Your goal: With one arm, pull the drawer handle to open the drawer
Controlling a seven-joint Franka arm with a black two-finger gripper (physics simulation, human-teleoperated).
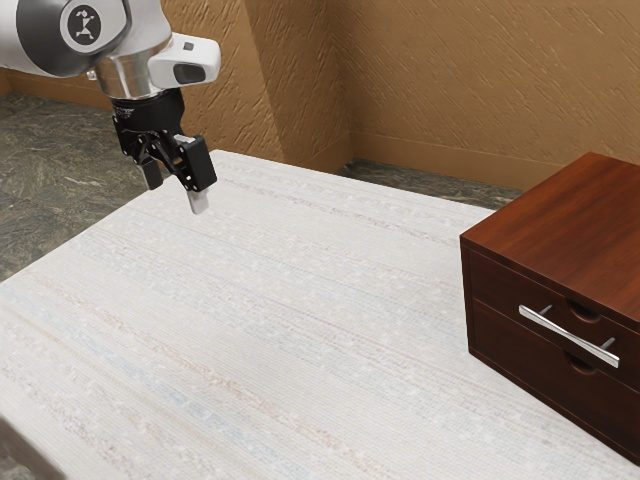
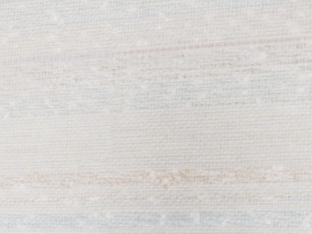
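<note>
The drawer handle (image 1: 568, 335) is seen at the exterior view's right, on the front of a dark wooden cabinet (image 1: 560, 225) that stands on the pale table (image 1: 300, 330). It is a thin, straight metal bar held off the wood on two short posts. It seems to be fixed to the upper drawer (image 1: 510, 285), just above the seam with the lower drawer (image 1: 520, 360), though this cannot be told with full certainty. Both drawer fronts lie flush with the cabinet, so nothing is opened yet.

The bar is judged to be stiff and smooth, so it may slip between the pads. It should be taken near its middle, with one finger passed behind it, and the pull should be kept straight out from the front. The cabinet looks solid, but it could slide on the table if the drawer runs stiffly.

The gripper (image 1: 175, 195) hangs above the table at the exterior view's upper left, well apart from the cabinet. Its fingers (image 1: 199, 200) are spread apart and nothing is held between them. Bare table surface (image 2: 156, 117) is shown under the hand in the wrist view. No other thing is seen on the table between the gripper and the cabinet, so the way is judged free
</note>
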